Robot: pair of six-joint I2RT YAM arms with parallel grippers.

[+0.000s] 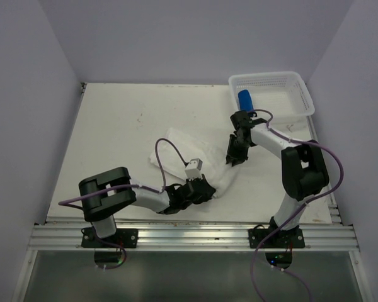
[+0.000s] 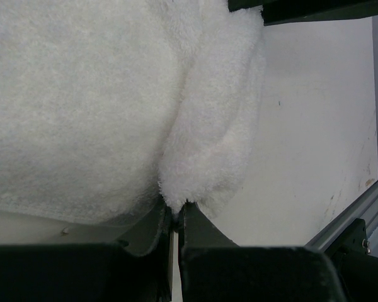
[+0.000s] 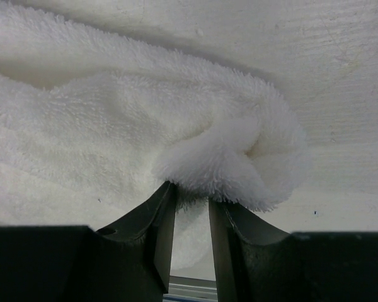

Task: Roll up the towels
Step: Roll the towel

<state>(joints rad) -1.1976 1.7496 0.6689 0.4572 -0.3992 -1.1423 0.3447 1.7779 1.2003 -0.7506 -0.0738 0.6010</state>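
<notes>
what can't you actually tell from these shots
- Right wrist view: whether the right gripper is pinching the white towel; the fold hides the contact.
- Top view: part of the white towel's near edge, hidden under the left gripper.
- Top view: how neatly the blue towel in the basket is rolled; too small.

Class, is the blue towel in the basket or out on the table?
In: the blue towel lies within the basket's walls, at its left end.
</notes>
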